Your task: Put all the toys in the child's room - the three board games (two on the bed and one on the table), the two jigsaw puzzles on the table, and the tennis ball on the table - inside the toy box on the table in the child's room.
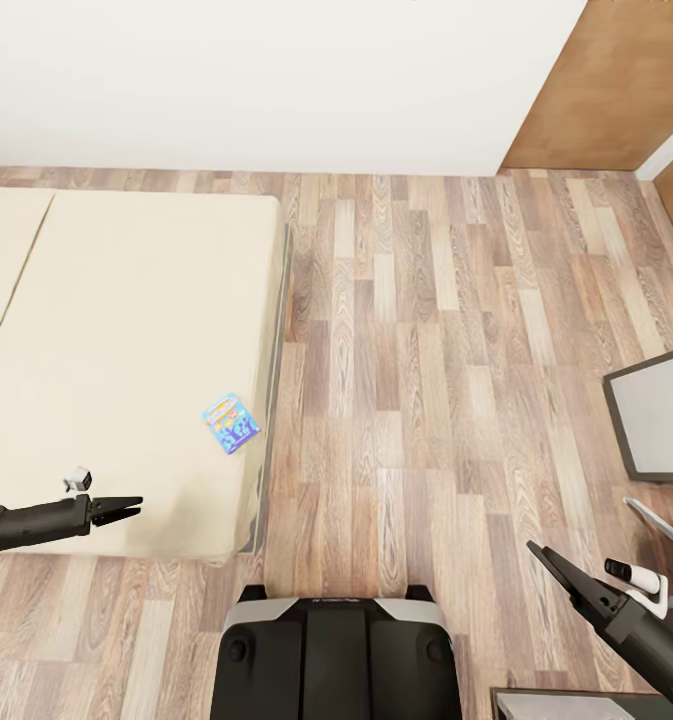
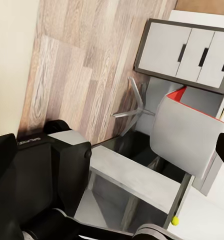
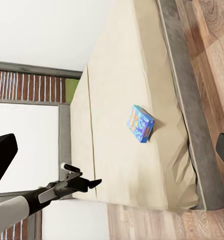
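A small blue board game lies flat on the beige mattress of the bed, near the bed's right edge and toward its near end, with its corners turned askew to the mattress edges. The right wrist view shows the same blue box resting on the mattress close to the grey bed frame, alone on that stretch of bedding.

The left gripper hangs over the near corner of the mattress, well short of the blue box and to its left; its jaws stand slightly apart with nothing between them. The right wrist view catches that same arm reaching in over the bed end, its gripper apart from the box.

The right gripper is over the wood-plank floor at the lower right of the head view, far from the bed; whether its jaws are apart or together cannot be told.

In the left wrist view a tennis ball sits on the pale counter, beside a thin upright post. Next to it stands a pale grey chair with red showing on its inner side. Beyond is a grey unit with dark-handled fronts.

The robot's black base stands on the floor just off the bed's near corner
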You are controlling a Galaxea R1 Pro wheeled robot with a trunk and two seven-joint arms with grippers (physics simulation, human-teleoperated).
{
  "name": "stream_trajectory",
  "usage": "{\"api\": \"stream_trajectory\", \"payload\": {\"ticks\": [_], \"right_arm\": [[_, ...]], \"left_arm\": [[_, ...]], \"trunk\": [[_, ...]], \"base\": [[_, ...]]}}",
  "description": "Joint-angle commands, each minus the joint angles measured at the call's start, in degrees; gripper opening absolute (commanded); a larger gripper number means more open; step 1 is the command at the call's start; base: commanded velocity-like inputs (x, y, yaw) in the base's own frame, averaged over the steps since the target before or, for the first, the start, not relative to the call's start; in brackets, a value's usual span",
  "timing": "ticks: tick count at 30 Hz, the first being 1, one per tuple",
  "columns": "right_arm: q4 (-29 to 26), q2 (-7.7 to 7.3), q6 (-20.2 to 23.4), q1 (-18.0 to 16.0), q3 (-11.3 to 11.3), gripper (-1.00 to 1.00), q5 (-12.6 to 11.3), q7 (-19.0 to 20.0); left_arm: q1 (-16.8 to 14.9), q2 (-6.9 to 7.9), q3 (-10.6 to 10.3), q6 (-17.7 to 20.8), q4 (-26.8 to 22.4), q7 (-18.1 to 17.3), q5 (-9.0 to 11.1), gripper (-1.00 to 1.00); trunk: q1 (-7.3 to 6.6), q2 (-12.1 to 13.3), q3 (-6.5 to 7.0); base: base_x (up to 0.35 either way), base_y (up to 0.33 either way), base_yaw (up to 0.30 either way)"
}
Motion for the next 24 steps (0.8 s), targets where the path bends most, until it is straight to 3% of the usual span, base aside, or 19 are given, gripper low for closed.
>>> {"api": "stream_trajectory", "payload": {"ticks": [1, 24], "right_arm": [[0.0, -0.02, 0.4, 0.0, 0.0, 1.00, -0.3, -0.1], [0.0, -0.01, 0.3, 0.0, -0.1, 1.00, 0.3, -0.2]], "left_arm": [[0.0, 0.01, 0.0, 0.6, 0.0, -0.2, 0.0, 1.00], [0.0, -0.09, 0.0, 0.2, 0.0, -0.2, 0.1, 1.00]], "trunk": [[0.03, -0.1, -0.02], [0.03, -0.1, 0.07]], "base": [[-0.038, 0.000, 0.000], [-0.004, 0.000, 0.000]]}}
